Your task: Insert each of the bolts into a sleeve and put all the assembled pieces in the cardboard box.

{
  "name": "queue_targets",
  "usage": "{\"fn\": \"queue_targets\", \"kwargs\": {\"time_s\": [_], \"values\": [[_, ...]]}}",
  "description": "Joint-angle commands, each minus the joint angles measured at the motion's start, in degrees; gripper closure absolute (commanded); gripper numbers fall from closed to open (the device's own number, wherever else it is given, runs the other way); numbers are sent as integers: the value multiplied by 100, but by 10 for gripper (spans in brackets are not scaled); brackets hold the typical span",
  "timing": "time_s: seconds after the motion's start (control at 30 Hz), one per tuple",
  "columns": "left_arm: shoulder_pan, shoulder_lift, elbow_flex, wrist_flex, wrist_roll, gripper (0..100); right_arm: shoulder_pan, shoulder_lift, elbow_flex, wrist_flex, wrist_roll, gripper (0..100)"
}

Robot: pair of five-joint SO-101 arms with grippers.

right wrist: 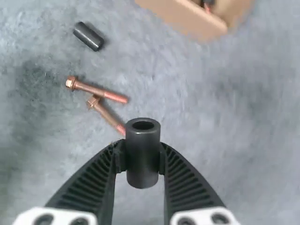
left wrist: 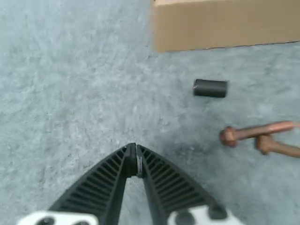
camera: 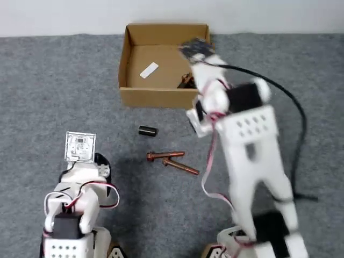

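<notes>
Although one sleeve (right wrist: 142, 164) stands upright, pinched between the jaws of the right gripper (right wrist: 140, 146) above the carpet, its bore is empty, so this pairing is not yet made. Just beyond it, one bolt (camera: 164, 156) and a second bolt (camera: 183, 167) lie against each other on the grey carpet (camera: 64, 86), both bare. A loose sleeve (camera: 147, 130) lies on its side a little farther off and to the left, between the bolts and the cardboard box (camera: 156, 98). Inside the box, at its near right corner, a copper and dark shape (camera: 186, 80) shows, partly hidden by the arm. It is likely one finished piece, so I judge two assemblies remain. The left gripper (left wrist: 136, 159) hovers at the near left, its jaws pressed together on nothing.
</notes>
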Motion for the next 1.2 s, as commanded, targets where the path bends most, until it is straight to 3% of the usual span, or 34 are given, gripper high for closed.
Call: {"fn": "queue_targets", "kwargs": {"time_s": [0.0, 0.1, 0.23, 0.4, 0.6, 0.87, 1.17], "values": [[237, 18, -778, 563, -18, 994, 435, -1174, 818, 233, -835, 990], [255, 360, -1156, 870, 97, 994, 919, -1851, 1468, 233, -1257, 990], [343, 1670, -2053, 1134, 905, 994, 1596, -2703, 2171, 233, -1653, 990], [1020, 3877, -3732, 1741, 2004, 994, 2325, -3547, 2901, 163, -1802, 990], [1837, 5978, -5393, 2347, 3147, 994, 3380, -4444, 3613, 110, -1758, 990], [2593, 7789, -5947, 2338, 4686, 993, 3925, -5341, 3877, 101, -1495, 990], [2611, 9468, -7222, 2338, 4844, 979, 4303, -5675, 4062, 101, -1468, 988]]}}
